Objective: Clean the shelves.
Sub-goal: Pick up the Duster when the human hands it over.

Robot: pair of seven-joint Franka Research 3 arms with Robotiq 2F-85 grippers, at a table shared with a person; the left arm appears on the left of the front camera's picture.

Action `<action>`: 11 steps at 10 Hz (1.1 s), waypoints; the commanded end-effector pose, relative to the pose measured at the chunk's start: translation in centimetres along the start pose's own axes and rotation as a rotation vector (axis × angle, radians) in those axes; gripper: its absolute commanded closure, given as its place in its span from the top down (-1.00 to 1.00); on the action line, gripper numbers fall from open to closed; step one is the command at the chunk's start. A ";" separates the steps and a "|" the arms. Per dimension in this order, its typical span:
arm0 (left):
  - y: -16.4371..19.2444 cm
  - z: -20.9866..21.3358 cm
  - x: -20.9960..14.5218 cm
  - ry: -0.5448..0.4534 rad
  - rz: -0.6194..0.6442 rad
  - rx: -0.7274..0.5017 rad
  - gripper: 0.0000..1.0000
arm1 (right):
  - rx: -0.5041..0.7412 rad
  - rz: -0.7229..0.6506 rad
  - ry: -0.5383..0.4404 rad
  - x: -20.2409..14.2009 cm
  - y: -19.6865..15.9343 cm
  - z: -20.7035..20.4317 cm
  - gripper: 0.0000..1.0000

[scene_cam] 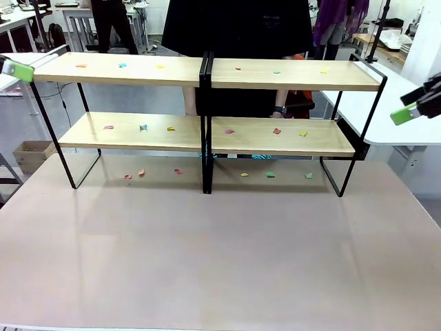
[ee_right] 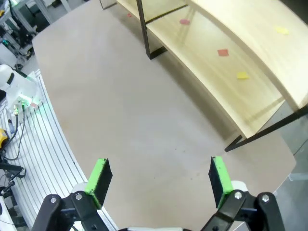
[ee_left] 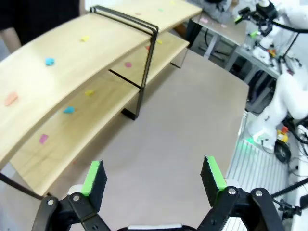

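Observation:
Two wood-and-black-frame shelves stand side by side at the table's far side, the left rack [scene_cam: 131,69] and the right rack [scene_cam: 289,74]. Small coloured paper scraps lie on the top boards [scene_cam: 122,65], on the lower boards [scene_cam: 276,130] and on the table under the racks [scene_cam: 178,171]. My left gripper [scene_cam: 17,70] hovers at the left rack's top corner, open and empty [ee_left: 154,178]. My right gripper [scene_cam: 406,112] hangs off the right rack's end, open and empty [ee_right: 161,178]. The left wrist view looks along the racks [ee_left: 72,72]; the right wrist view shows the right rack's end [ee_right: 231,62].
A person in dark clothes [scene_cam: 234,27] stands close behind the shelves. The beige tabletop [scene_cam: 220,255] stretches bare in front of the racks. A white table [scene_cam: 386,124] adjoins at the right, and a cardboard box [scene_cam: 31,155] sits on the floor at the left.

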State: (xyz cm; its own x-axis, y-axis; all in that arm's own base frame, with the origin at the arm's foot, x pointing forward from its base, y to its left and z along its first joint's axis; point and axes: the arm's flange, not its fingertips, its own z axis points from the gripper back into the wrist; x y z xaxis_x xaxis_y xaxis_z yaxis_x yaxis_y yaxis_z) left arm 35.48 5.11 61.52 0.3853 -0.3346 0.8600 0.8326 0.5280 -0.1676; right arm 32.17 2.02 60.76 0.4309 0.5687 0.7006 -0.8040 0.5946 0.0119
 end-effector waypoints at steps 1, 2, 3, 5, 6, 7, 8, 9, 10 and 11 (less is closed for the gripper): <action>0.5 1.1 0.3 -0.024 -0.004 0.060 1.00 | 0.003 0.036 -0.035 0.7 -0.5 -0.3 1.00; 0.0 1.8 0.1 -0.026 0.004 0.088 1.00 | 0.009 0.047 -0.033 0.9 -0.6 -0.4 1.00; -0.2 2.3 -0.2 -0.021 0.016 0.112 1.00 | 0.014 0.050 -0.032 1.1 -0.8 -0.4 1.00; -0.1 2.4 0.5 -0.008 0.027 0.132 1.00 | 0.005 0.054 -0.039 1.6 -0.7 -0.2 1.00; -0.1 2.8 0.5 -0.015 0.033 0.135 1.00 | 0.004 0.060 -0.039 1.8 -0.6 0.0 1.00; -0.8 3.3 0.1 -0.030 0.032 0.151 1.00 | 0.003 0.078 -0.040 1.9 -0.5 0.1 1.00; -1.0 3.3 0.1 -0.036 0.024 0.151 1.00 | 0.004 0.083 -0.038 2.0 -0.5 0.2 1.00; -0.7 3.5 0.3 -0.044 0.011 0.151 1.00 | 0.000 0.082 -0.042 2.1 -0.4 0.1 1.00; -0.4 3.6 0.5 -0.051 0.002 0.144 1.00 | 0.000 0.080 -0.044 2.1 -0.3 0.2 1.00; -0.3 3.7 0.4 -0.062 -0.011 0.143 1.00 | -0.002 0.085 -0.044 2.1 -0.3 0.3 1.00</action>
State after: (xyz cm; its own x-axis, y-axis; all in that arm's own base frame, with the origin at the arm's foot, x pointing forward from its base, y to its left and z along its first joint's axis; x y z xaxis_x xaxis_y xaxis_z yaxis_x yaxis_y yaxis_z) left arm 33.73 7.62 64.01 0.3892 -0.3058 0.8689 0.7530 0.6489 -0.1088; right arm 32.86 3.09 62.24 0.3779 0.5984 0.7065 -0.8267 0.5616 -0.0335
